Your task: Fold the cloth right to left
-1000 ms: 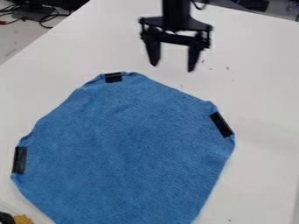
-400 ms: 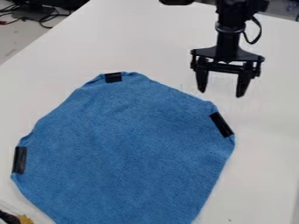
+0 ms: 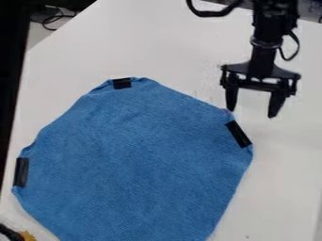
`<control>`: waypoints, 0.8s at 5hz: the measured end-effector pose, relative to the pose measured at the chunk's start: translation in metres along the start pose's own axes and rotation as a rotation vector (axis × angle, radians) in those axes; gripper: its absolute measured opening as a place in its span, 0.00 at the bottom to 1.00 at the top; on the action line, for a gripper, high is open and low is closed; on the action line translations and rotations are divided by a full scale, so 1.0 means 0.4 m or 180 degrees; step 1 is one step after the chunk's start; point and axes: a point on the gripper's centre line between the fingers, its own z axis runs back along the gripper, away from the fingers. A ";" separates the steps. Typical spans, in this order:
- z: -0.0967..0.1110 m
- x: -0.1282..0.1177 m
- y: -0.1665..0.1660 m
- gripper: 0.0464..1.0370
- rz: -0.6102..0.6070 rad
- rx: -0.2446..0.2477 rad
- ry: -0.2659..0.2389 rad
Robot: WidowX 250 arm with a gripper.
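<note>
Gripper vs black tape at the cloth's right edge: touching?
Apart. The camera view shows a short gap between the gripper's nearer fingertip and the upper end of the tape.

From where I stand, the cloth (image 3: pixel 135 164) is a solid mid-blue, with a fine, ribbed-looking texture and no printed motif. Its three edge patches are plain black: the far one (image 3: pixel 122 83), the right one (image 3: pixel 239 134) and the left one (image 3: pixel 21 172). Around the cloth, the table (image 3: pixel 157 47) is white, greyer in places. Just beyond the cloth's far right edge, the gripper (image 3: pixel 252 113) is black, and so is the arm (image 3: pixel 267 47) above it. Near the cloth's lower left, a small piece (image 3: pixel 27 236) shows yellow-orange beside a black one (image 3: pixel 9 233).
</note>
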 end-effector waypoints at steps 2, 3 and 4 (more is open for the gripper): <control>-0.038 -0.061 -0.003 0.96 0.0365 0.0108 -0.0135; -0.038 -0.041 0.011 0.96 0.0331 0.0064 -0.0215; -0.053 -0.014 0.043 0.96 0.0318 0.0026 -0.0177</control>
